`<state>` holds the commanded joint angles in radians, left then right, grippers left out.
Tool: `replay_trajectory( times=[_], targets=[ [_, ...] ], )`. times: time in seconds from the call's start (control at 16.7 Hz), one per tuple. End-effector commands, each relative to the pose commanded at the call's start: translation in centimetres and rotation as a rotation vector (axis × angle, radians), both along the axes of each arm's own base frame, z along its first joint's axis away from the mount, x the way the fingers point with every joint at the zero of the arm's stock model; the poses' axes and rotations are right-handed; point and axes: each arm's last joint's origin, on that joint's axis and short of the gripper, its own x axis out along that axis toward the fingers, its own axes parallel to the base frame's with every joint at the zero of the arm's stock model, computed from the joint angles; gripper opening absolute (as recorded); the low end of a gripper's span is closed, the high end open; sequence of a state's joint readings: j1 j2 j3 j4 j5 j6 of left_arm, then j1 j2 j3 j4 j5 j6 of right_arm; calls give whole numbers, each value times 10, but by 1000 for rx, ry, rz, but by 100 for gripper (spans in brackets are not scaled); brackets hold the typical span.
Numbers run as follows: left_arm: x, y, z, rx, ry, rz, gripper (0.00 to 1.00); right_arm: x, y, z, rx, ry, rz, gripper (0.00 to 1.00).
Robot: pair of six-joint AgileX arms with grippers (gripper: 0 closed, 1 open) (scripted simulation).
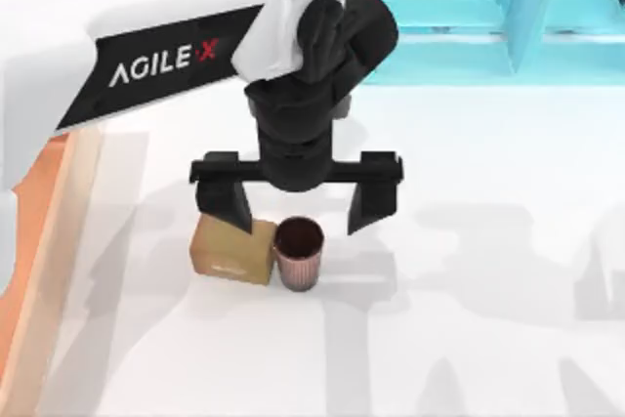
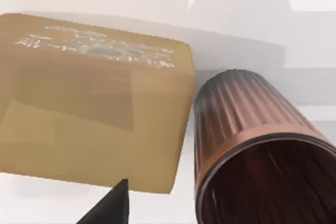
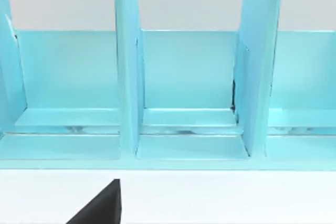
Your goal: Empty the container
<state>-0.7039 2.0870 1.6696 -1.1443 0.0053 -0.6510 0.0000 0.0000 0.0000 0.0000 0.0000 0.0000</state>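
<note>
**Left gripper open over block and cup, both out on the desk**

Top view: left gripper (image 1: 298, 204) hangs over the desk's middle, fingers spread wide, nothing held. One finger (image 1: 226, 204) sits over the block (image 1: 232, 250), the other (image 1: 372, 200) is past the cup (image 1: 298, 255) on its right. Block and cup stand touching, side by side, on bare white desk (image 1: 469, 339). The tray (image 1: 44, 231) lies at the desk's left edge; just a strip of tan rim and orange floor shows beside the arm, and nothing is seen in that strip. Cabinet (image 1: 469, 7) runs along the far edge on the right. My read: both items are already out of the tray, so this is a release pose or close to done; the wide span fits letting go rather than a grasp

Left wrist view: close on the block (image 2: 94, 108) and the cup (image 2: 252, 145), upright, mouth open and empty. A dark fingertip (image 2: 113, 208) pokes in near the block, not touching it

Right wrist view: faces the cabinet (image 3: 184, 77), its bays empty. A dark fingertip (image 3: 102, 205) shows; right arm looks parked, and I can't tell how its fingers stand
</note>
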Motion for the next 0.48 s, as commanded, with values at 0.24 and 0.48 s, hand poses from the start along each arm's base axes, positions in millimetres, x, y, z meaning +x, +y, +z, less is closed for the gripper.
replay_trajectory(
  times=[0.24, 0.48],
  targets=[
    [1, 0, 23, -1, 4, 0, 100, 0, 0, 0, 0, 0, 0, 100],
    [0, 0, 48, 2, 5, 2, 100, 0, 0, 0, 0, 0, 0, 100]
  ],
)
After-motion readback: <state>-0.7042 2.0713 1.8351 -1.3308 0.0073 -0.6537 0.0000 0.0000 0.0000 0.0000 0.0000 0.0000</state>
